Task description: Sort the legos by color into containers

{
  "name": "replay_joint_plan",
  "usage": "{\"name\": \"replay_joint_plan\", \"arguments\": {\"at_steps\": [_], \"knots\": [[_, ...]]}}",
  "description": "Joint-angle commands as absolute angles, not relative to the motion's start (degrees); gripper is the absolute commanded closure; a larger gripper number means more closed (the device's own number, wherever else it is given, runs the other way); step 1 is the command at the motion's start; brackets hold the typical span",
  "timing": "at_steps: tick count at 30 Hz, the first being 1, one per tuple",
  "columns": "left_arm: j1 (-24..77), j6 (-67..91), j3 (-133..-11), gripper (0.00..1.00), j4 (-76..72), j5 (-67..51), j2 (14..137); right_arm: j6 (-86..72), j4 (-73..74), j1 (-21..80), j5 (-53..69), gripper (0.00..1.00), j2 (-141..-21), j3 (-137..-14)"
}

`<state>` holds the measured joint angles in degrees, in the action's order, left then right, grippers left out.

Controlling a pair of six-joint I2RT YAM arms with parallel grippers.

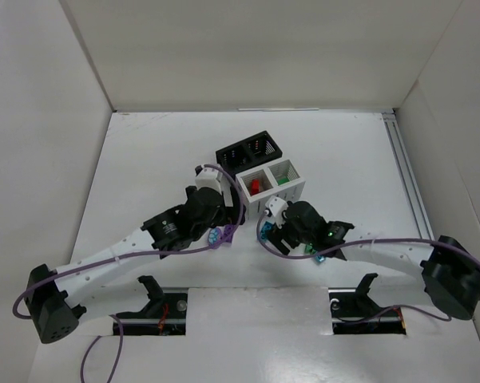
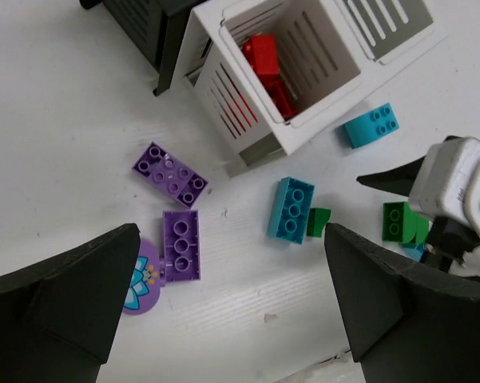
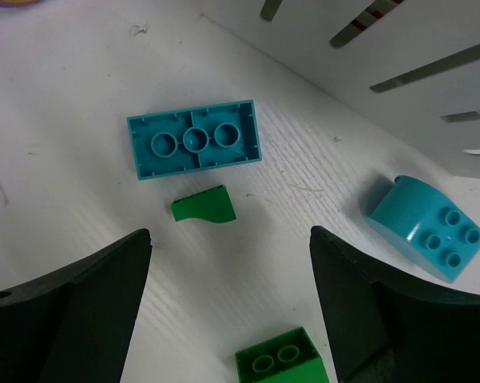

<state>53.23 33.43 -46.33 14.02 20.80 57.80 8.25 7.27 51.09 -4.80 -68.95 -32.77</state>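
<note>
My left gripper (image 2: pixel 232 239) is open and empty above bare table. Ahead of it lie two purple bricks (image 2: pixel 169 173) (image 2: pixel 180 245) and a purple oval (image 2: pixel 144 287) by its left finger. A teal brick (image 2: pixel 291 209) and a small green slope (image 2: pixel 319 222) lie to the right. My right gripper (image 3: pixel 230 239) is open and empty. The green slope (image 3: pixel 204 207) and teal brick (image 3: pixel 194 149) lie just ahead of it, with a green brick (image 3: pixel 281 363) between its fingers. A teal rounded brick (image 3: pixel 427 227) lies by the white bin (image 1: pixel 297 190), which holds red bricks (image 2: pixel 263 57).
The black bin (image 1: pixel 249 152) stands behind the white one, touching it. Both arms (image 1: pixel 224 209) (image 1: pixel 283 223) meet close together in front of the bins. The right wrist (image 2: pixel 455 191) shows at the right of the left wrist view. White walls enclose the table.
</note>
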Motion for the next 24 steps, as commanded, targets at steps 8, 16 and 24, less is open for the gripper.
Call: {"name": "replay_joint_plan", "arguments": {"at_steps": [8,16,24], "knots": [[53.8,38.0,-44.2,0.0,13.8,21.8,54.4,6.8,-1.3,52.2,-3.4,0.18,-77.2,-34.2],[53.8,38.5,-43.7,0.0,13.8,22.3,54.9,6.8,-2.5,52.2,-3.4,0.36,-80.8,-34.7],[53.8,39.0,-43.2,0.0,14.9,22.9,54.4,6.2,-3.0,52.2,-2.0,0.59,-79.6,-34.7]]}}
